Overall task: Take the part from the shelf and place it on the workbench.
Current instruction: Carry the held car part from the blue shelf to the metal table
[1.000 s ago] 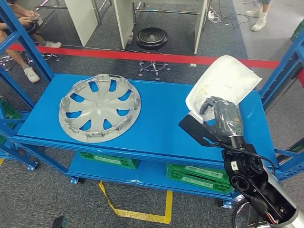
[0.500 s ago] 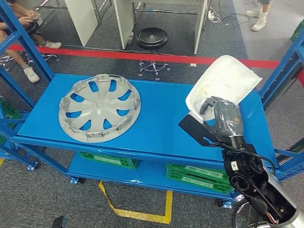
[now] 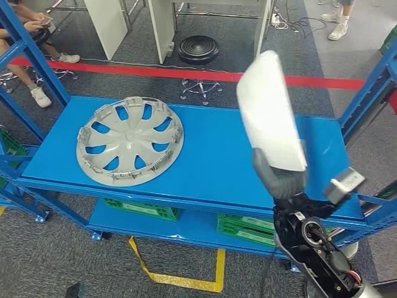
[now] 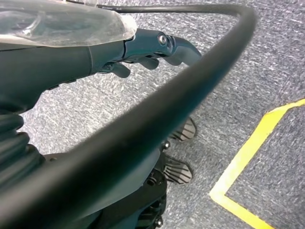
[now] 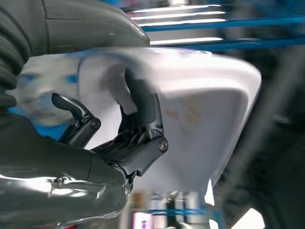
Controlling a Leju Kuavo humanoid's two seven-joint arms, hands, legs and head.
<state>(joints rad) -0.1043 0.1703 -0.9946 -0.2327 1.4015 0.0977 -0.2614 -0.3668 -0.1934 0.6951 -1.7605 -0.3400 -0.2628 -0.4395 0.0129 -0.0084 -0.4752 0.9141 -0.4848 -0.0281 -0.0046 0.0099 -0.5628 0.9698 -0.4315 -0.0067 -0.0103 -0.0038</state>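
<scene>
At right of centre in the head view, the white part (image 3: 272, 112) now stands tilted up off the blue shelf (image 3: 206, 155), so our lift is under way. Our right hand (image 3: 280, 177) grips its lower edge, fingers (image 5: 142, 102) seemingly curled around it. Our left hand (image 4: 107, 52) hangs with fingers loosely apart.

Painted metal, moulded plastic and rough carpet

The shelf (image 3: 211, 158) is blue painted metal, smooth with a soft sheen. The wheel cover (image 3: 130, 141) looks like silver-grey plastic, matt and ribbed at the rim. The white part (image 3: 270, 112) is smooth plastic with a faint gloss, marked by brownish smudges inside. The right robot hand (image 5: 138, 129) holding it is dark, semi-gloss plastic with a ribbed rubbery cuff. The floor (image 4: 251, 86) is coarse grey carpet with glossy yellow tape (image 4: 251, 157).
</scene>
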